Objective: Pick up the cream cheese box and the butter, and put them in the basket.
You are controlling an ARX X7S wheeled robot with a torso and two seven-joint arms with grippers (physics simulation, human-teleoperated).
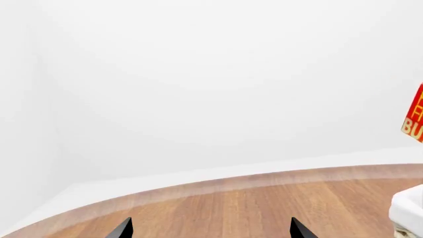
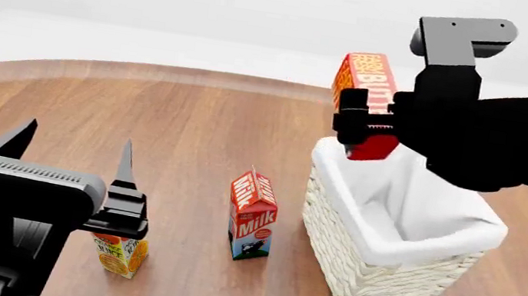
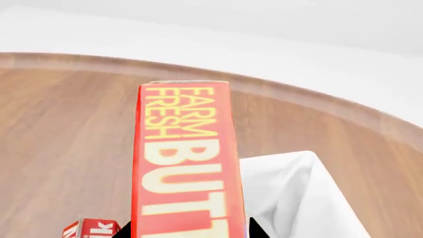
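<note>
Hovering at two o'clock, the right hand [image 2: 363, 123] clamps the butter [image 2: 366, 81] above the basket's [image 2: 385, 246] back left rim, poised for dropping; left hand [image 2: 71, 156] waits open, empty.

The butter [image 2: 367, 93] is a long red-orange box with yellow "FARM FRESH BUTTER" lettering, held up in the air, tilted on end, just above the back left rim of the basket [image 2: 335, 236]. Its lower end is partly hidden by the black clamp around it. In the right wrist view its lettered face fills the middle of the picture. The basket is a tall, squarish white wicker one with a white cloth liner folded over its rim, standing upright on the wooden table.
</note>
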